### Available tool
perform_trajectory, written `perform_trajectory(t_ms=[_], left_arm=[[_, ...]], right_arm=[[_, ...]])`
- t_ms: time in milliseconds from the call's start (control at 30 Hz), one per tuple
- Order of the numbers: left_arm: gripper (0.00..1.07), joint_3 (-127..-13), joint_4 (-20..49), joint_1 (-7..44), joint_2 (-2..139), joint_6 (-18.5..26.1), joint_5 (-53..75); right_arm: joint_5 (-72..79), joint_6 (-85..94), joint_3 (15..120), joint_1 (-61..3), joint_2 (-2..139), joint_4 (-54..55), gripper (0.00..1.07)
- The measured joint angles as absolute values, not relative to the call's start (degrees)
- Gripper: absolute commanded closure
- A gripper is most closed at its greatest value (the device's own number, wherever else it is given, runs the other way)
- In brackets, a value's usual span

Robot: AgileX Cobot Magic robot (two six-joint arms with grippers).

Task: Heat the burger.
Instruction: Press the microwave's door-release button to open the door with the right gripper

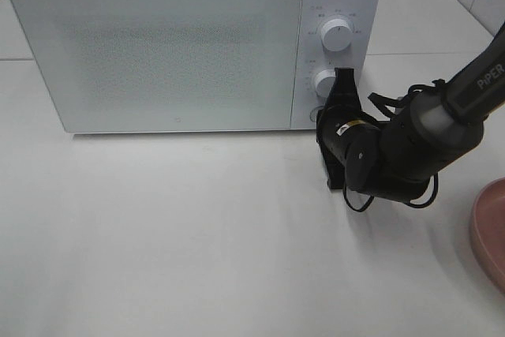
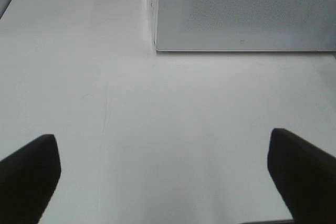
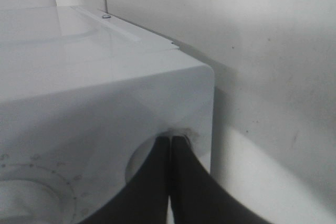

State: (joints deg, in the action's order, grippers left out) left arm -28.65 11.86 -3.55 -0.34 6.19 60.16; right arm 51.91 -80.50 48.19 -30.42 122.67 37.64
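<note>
Looking from up high: boxy white microwave [image 1: 158, 45], speckled door closed, black right gripper [image 1: 319, 120] at its round lower button. Left wrist: left gripper [image 2: 163, 182] jaws spread wide over the smooth white table [image 2: 157, 103]. Right wrist: tapered black fingers [image 3: 152, 182] pressed together, tips in the round recess. Burger's spot, can't tell.

A white table [image 1: 197, 234] (matte, faintly scuffed in the left wrist view) carries a white microwave [image 1: 158, 45] at the back, door closed. A pink plate [image 1: 491, 230] lies at the right of the high view, well apart from the microwave, only partly visible.
</note>
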Motion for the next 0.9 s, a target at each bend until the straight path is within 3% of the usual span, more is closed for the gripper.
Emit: perform_trajectory(t_ms=[467,900], left_arm=[[0.04,-28.65,11.86,-3.55,-0.34,6.19,60.16],[0.04,-28.65,11.86,-3.55,-0.34,6.19,60.16]], right_arm=[[53.29,-83.37,48.36,-30.60,122.67,35.41,1.07],[53.80,-80.10,52.77,-31.46,125.59,41.14,1.07]])
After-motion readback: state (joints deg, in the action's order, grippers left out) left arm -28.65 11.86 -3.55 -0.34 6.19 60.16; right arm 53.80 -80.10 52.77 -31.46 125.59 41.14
